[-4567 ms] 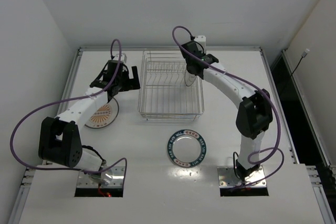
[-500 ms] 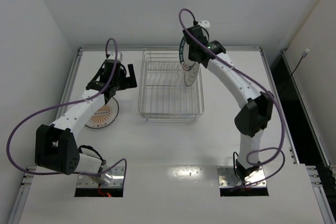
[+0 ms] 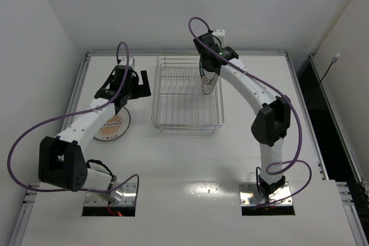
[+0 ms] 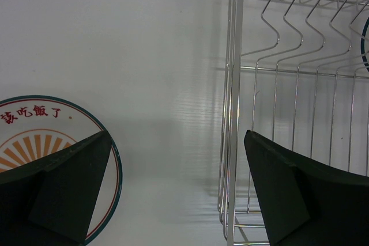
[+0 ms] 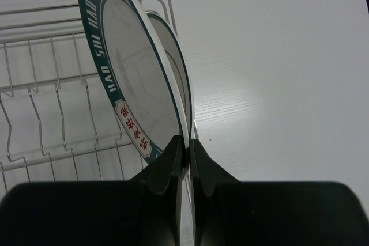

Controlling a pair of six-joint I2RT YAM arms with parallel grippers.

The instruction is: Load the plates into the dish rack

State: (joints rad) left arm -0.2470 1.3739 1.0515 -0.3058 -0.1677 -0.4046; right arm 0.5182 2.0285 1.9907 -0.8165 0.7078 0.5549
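The dish rack (image 3: 157,93) stands mid-table. My right gripper (image 3: 209,57) is shut on the rim of the blue-rimmed plate (image 3: 203,66) and holds it on edge over the rack's right end. In the right wrist view this plate (image 5: 130,79) tilts left, and the plain white-grey plate (image 5: 183,82) stands right behind it in the rack (image 5: 34,84); the gripper (image 5: 185,149) pinches the lower rim. The orange-striped plate (image 3: 111,125) lies flat on the table left of the rack. My left gripper (image 3: 138,84) is open and empty above it, between plate (image 4: 34,136) and rack (image 4: 277,84).
The table's raised rim (image 3: 81,79) runs along the left side and the back. White walls close in at left and behind. The right arm's elbow (image 3: 271,122) hangs over the table right of the rack.
The blue-rimmed plate, flat on the table 4.6 s ago, is now held on edge over the rack. In the last half second the right gripper shifted slightly left and down. The left arm stayed still.
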